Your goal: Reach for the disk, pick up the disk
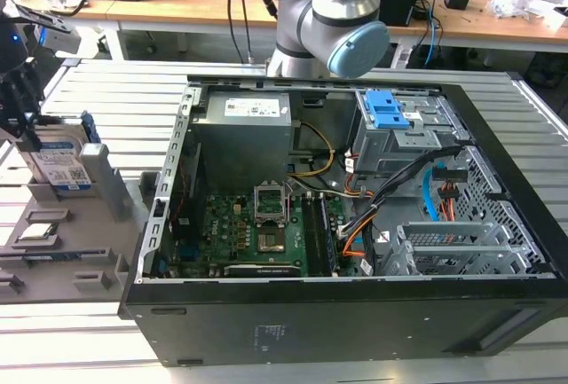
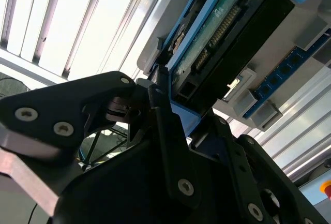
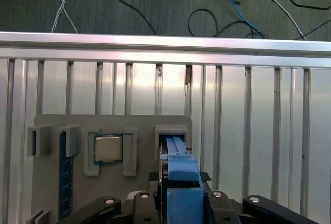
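Observation:
The disk [image 1: 60, 160], silver with a white-and-blue label and a blue bracket, stands on edge in a grey fixture tray [image 1: 62, 242] at the exterior view's left. My gripper [image 1: 27, 136] comes down on it from above. In the second wrist view the disk [image 2: 217, 32] shows its green circuit board and blue edge, with black fingers [image 2: 160, 110] pressed against its end. In the first wrist view the blue bracket [image 3: 182, 182] sits tight between the black jaws, over the tray's slot [image 3: 172, 131]. The gripper is shut on the disk.
An open black computer case [image 1: 355, 313] fills the middle of the slatted metal table, with a motherboard, cables and a blue-latched drive cage [image 1: 390, 113]. A processor chip [image 3: 108, 148] lies in the tray beside the slot. The arm's base [image 1: 328, 20] stands behind the case.

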You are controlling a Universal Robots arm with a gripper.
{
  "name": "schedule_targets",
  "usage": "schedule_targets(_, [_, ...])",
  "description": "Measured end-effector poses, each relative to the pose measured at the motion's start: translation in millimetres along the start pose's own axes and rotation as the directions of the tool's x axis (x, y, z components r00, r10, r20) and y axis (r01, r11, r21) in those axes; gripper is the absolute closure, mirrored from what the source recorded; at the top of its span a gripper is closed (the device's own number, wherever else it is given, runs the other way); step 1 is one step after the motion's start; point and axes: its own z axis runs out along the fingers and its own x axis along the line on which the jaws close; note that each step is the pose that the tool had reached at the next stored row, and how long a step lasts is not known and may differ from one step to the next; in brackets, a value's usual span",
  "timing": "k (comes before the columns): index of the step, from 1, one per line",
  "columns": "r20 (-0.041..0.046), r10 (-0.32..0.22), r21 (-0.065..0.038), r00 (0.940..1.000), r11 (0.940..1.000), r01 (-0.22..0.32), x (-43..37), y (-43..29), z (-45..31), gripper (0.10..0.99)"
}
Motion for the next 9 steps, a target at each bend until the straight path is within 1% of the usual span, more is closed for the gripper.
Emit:
schedule_targets(6, [0.0001, 0.0, 0.0, 1.0, 1.0, 0.0, 0.0, 0.1, -4.0, 0.718])
schedule_targets(9, [0.0001, 0.0, 0.0, 1.0, 1.0, 0.0, 0.1, 0.3, -7.3, 0.718])
